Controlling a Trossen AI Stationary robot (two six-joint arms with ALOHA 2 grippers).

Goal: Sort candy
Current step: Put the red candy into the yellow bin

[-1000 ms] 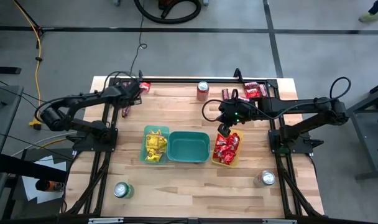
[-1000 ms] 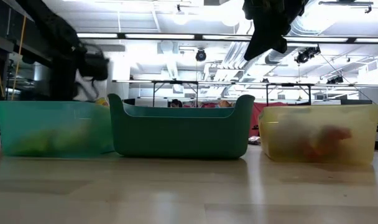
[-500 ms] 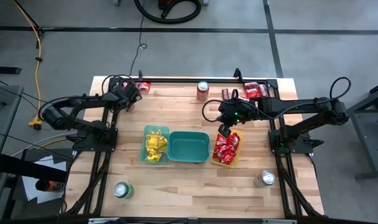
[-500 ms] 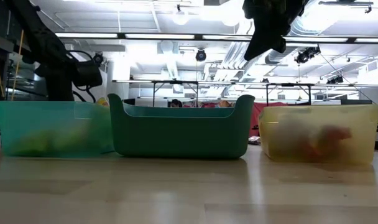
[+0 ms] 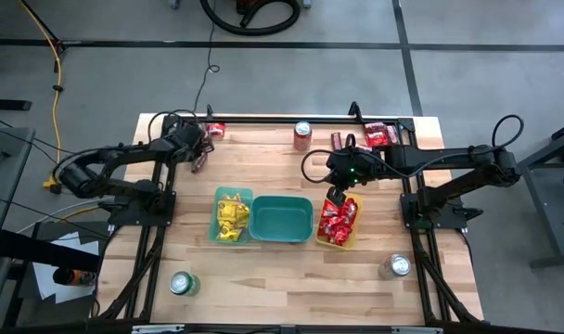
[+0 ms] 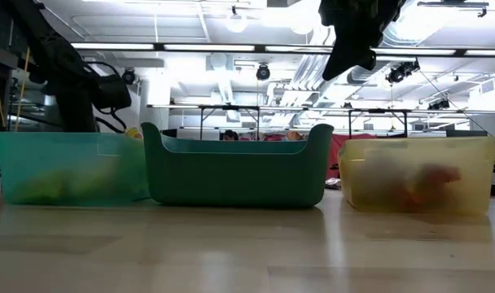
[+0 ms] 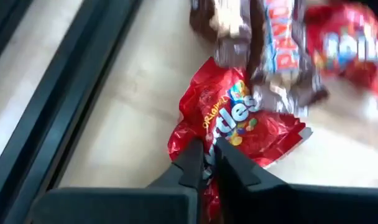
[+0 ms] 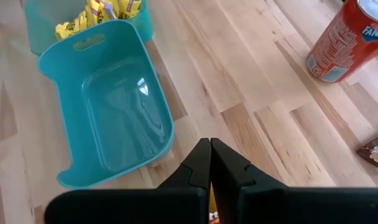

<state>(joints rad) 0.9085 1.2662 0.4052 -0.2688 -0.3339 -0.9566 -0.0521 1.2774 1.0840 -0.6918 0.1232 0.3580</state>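
A red candy packet [image 7: 242, 118] lies on the wood at the table's far left, among dark brown bars [image 7: 270, 50] and another red packet [image 7: 350, 37]. My left gripper [image 5: 197, 153] is down on it, shut on its near edge. My right gripper [image 5: 335, 193] hangs shut, with nothing between its fingers, over the yellow bin [image 5: 353, 234] that holds red packets [image 5: 336, 221]. The green bin [image 5: 219, 195] holds yellow packets [image 5: 231, 216]. More candy [image 5: 379, 136] lies at the far right. My left gripper pinches the near edge [image 7: 209, 138] of the red packet between its two fingertips, coming slanting down from the near side. The packet looks crumpled and lies on the wood, its far end against the brown bars.
A teal bin [image 5: 282, 219] stands between the green and yellow bins, with nothing showing inside. A red can [image 5: 302, 134] stands at the far edge, a green can [image 5: 181, 283] near left, a silver can [image 5: 396, 266] near right. Black frame rails [image 7: 58, 106] run beside the left candy pile.
My left gripper has moved a little toward the table's right and near edge at the far-left candy pile and has dipped lower. My right gripper has stayed still over the yellow bin.
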